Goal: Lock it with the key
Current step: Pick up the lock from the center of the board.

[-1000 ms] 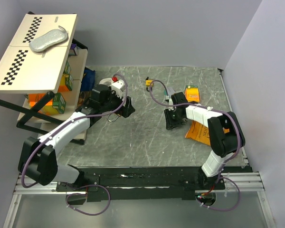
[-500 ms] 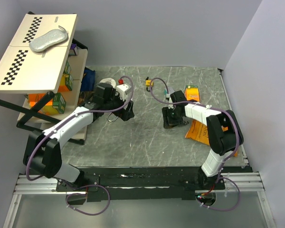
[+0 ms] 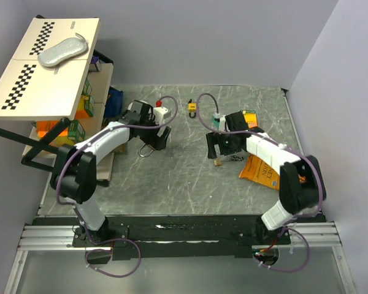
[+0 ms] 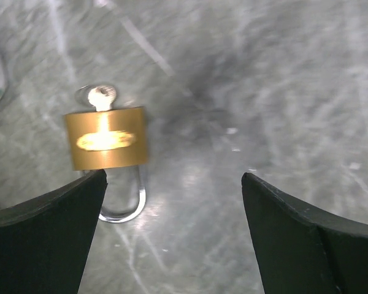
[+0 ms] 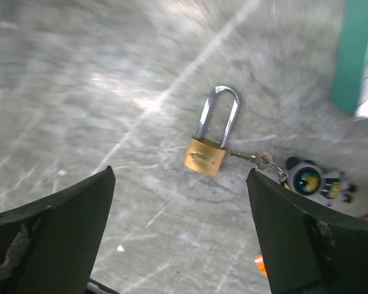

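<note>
A brass padlock (image 4: 105,138) lies on the grey table with a key (image 4: 102,97) in its base and its shackle (image 4: 122,205) toward my left gripper (image 4: 174,174). That gripper is open and empty just short of it; from above the padlock (image 3: 146,149) lies below the left gripper (image 3: 156,138). A second brass padlock (image 5: 205,156) with a long shackle lies free on the table, a key (image 5: 257,159) and round key fob (image 5: 306,179) against its right side. My right gripper (image 5: 180,170) hovers open above it, holding nothing; from above this padlock (image 3: 218,162) lies beside the right gripper (image 3: 224,149).
A rack (image 3: 80,116) of coloured boxes under a checkered board (image 3: 46,64) stands at the left. A small yellow padlock (image 3: 191,107) lies at the back centre. An orange box (image 3: 248,117) and an orange packet (image 3: 260,171) lie at the right.
My right gripper has opened wide and drawn back, leaving its padlock and key on the table. My left arm has come down lower toward its padlock, still open.
</note>
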`<state>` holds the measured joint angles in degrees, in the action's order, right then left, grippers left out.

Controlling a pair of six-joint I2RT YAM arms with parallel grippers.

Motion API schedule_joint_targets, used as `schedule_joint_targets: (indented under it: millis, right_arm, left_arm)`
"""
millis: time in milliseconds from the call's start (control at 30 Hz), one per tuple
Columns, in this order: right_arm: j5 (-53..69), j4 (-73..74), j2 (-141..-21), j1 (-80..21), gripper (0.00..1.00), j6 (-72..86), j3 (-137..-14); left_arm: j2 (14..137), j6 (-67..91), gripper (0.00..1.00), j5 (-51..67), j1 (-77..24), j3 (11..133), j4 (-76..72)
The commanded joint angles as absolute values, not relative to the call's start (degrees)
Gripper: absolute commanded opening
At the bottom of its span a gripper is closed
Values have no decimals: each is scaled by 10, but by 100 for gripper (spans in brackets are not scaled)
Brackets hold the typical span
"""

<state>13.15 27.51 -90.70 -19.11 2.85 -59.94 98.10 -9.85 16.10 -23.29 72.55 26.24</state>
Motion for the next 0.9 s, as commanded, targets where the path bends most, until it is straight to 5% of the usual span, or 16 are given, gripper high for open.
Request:
schedule_joint_targets:
  millis: [0, 333, 767, 867]
  right_arm:
    - [184, 244, -809, -189, 99, -35, -602]
    - [219, 143, -657, -190, 99, -73, -525]
    - [289, 189, -643, -187, 99, -83, -541]
    - [302, 196, -650, -187, 99, -79, -550]
  left_arm:
    - [1025, -128, 96, 127, -213, 771, 296]
    - [1094, -184, 96, 94, -187, 776, 251]
    - [1163, -179, 99, 135, -181, 792, 251]
    - [1171, -175, 92, 144, -182, 792, 252]
